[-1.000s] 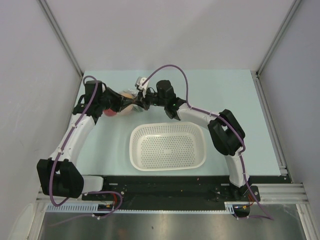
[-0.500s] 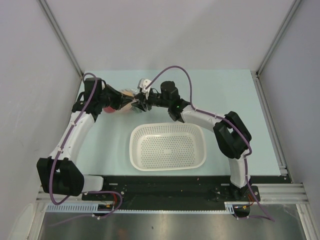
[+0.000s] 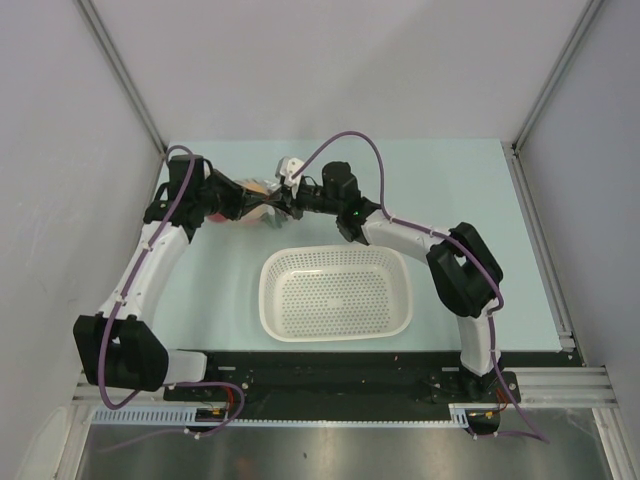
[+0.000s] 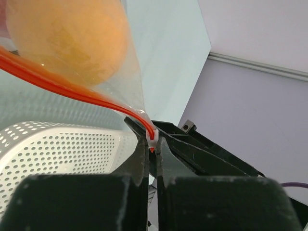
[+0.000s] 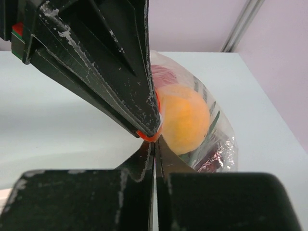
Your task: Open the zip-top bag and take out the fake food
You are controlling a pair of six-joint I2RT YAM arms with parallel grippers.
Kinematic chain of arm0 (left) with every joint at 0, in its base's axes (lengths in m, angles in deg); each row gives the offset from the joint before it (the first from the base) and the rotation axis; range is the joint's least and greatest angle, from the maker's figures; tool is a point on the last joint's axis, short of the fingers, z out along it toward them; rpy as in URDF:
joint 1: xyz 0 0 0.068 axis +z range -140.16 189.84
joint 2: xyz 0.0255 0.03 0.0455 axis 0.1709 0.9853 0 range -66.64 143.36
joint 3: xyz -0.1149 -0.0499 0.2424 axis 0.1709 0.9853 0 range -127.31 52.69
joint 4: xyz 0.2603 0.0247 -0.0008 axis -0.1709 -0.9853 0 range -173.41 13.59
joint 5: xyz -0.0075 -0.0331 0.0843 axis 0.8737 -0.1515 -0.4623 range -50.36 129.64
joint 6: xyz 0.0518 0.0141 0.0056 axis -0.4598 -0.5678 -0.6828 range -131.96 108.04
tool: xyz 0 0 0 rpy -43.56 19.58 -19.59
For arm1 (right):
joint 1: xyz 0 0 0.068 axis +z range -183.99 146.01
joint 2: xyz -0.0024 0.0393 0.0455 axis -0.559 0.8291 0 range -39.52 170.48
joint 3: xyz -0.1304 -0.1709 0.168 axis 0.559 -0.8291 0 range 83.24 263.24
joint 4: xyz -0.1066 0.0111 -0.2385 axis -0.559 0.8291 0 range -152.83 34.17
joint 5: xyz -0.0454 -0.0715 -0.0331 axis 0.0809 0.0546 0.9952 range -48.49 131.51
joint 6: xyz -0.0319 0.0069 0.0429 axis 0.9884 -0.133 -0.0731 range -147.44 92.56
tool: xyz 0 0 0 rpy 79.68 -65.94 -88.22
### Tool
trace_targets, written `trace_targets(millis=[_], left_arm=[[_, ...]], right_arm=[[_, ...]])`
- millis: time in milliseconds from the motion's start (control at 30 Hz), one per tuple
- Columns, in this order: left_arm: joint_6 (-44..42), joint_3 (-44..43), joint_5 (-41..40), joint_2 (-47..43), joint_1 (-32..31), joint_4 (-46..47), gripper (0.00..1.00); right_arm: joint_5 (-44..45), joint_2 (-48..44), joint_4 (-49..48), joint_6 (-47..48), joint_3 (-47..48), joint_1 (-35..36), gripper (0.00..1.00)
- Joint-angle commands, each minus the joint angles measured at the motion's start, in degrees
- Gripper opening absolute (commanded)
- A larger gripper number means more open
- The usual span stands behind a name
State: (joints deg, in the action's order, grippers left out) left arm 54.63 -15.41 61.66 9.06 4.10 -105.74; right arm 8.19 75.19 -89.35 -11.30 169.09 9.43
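Pale green bench from above: zip-top bag near far left corner, between left gripper and right gripper, behind white basket. Left wrist: clenched on red zip strip end, orange fruit inside bag. Right wrist: pinched shut at same end, film catch unclear. Likely risk: both on one lip, dragging bag, seal unopened.

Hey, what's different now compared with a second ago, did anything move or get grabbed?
The right claw swung to point more squarely at the left claw, and the zip-top bag between them shifted slightly toward the far edge. Both claws are now shut on its red zip strip. The white basket stayed put.
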Motion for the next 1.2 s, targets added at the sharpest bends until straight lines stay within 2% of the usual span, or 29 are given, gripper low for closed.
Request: trace_targets(millis=[0,600,633,833,1167], left_arm=[[2.0,-0.7,-2.9,-0.7,0.1,0.8,0.00],[-0.2,-1.0,-7.1,2.3,5.6,-2.5,0.00],[-0.7,-0.7,-7.1,2.1,8.0,-2.8,0.00],[-3.8,0.5,-7.7,-0.1,13.2,-4.1,0.00],[-8.0,-1.5,-9.1,0.1,16.7,-3.8,0.00]], right_arm=[[0.6,-3.3,-3.1,1.0,0.6,0.4,0.00],[2.9,-6.4,-10.6,-3.9,-5.2,-3.9,0.00],[3.2,-6.5,-10.7,-4.3,-5.6,-4.2,0.00],[1.3,-6.3,-11.8,-4.7,-5.9,-8.3,0.00],[-1.7,-5.7,-12.7,-4.2,-7.4,-13.1,0.00]])
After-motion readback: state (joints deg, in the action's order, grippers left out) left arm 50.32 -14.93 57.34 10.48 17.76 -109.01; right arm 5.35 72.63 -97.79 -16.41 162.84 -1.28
